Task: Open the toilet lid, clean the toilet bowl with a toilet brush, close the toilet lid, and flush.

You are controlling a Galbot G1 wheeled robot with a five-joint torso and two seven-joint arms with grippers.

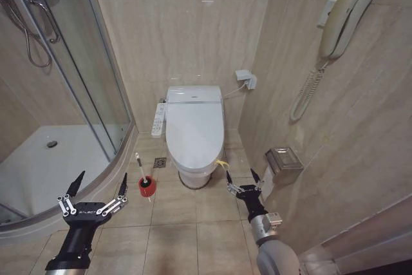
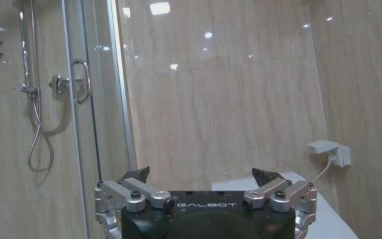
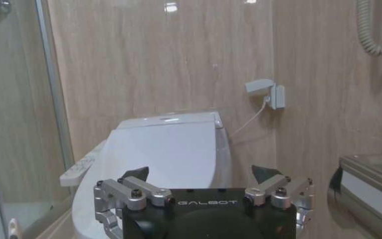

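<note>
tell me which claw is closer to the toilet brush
The left claw: in the head view it hangs open just beside the toilet brush in its red holder, while the right claw is to the right of the toilet.

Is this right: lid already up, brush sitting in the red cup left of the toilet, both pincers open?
Not quite. The toilet lid is down, covering the bowl, as the head view shows. The rest holds: the toilet brush stands in the red cup left of the toilet, and the left pincer and right pincer are open.

A wall phone [image 1: 341, 20] hangs above a paper dispenser [image 1: 283, 161]; a glass shower enclosure [image 1: 58, 88] stands opposite.
</note>
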